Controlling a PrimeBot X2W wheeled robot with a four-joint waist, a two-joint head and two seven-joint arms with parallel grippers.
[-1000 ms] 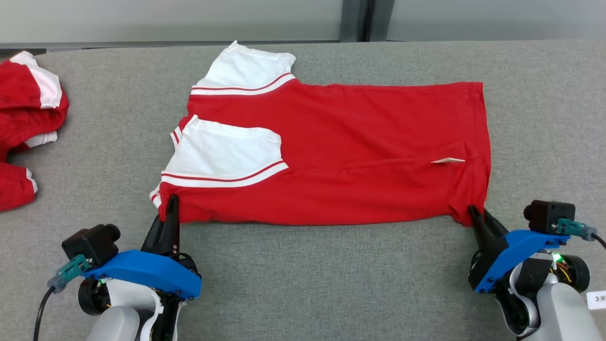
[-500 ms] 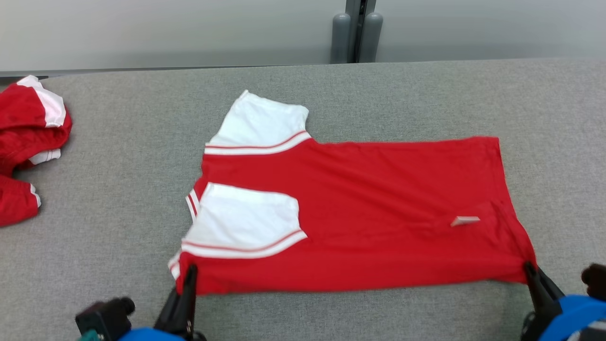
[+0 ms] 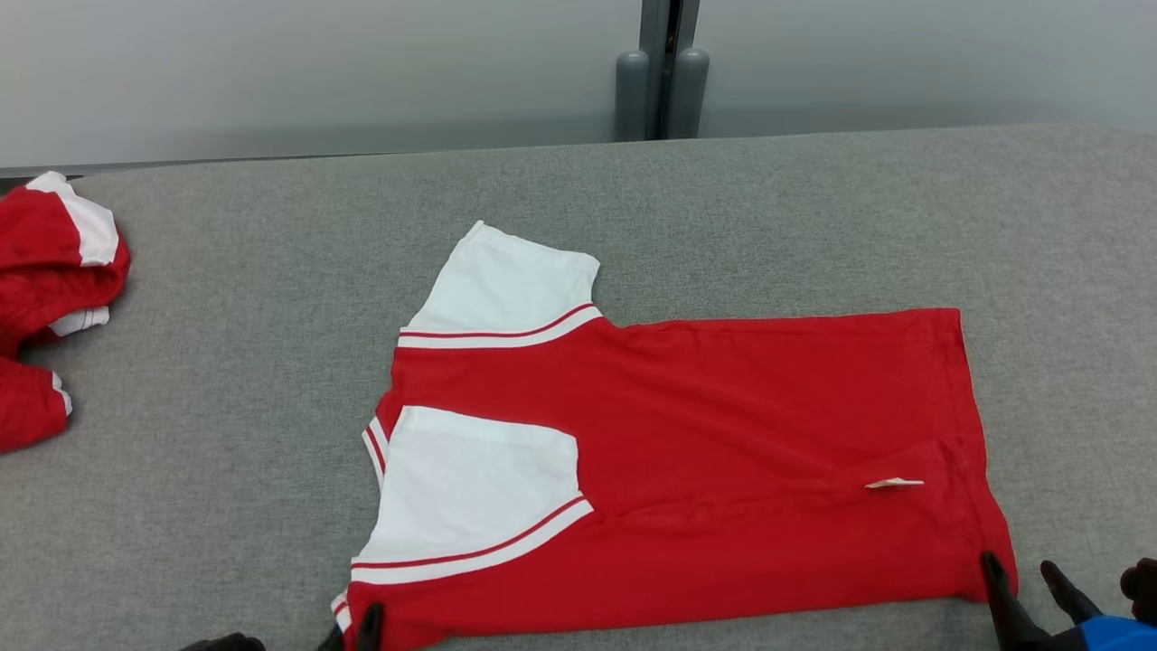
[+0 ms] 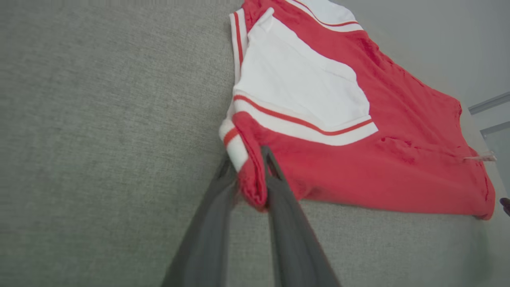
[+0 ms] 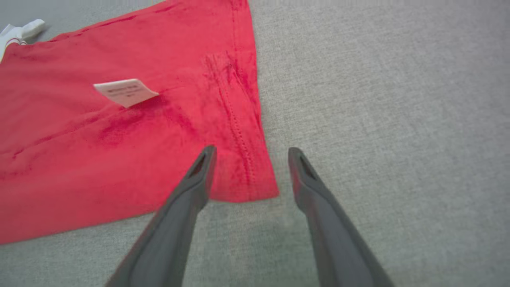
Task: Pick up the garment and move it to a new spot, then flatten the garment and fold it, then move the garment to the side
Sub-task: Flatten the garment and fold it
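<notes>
Head: one folded garment (image 3: 705, 452) on table (image 3: 226, 362), long axis left to right, two white sleeves (image 3: 479, 488) left, hem right; one red heap (image 3: 45, 298) far left.
Left wrist: my left claw (image 4: 247, 159) pinches its striped corner.
Right wrist: my right claw (image 5: 252, 150) released, straddling the hem corner; one tag (image 5: 125, 91), print unreadable.

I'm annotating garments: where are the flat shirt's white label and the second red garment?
white label (image 5: 125, 91): right wrist view, its middle.
second red garment (image 3: 38, 258): head view, its red body.
</notes>
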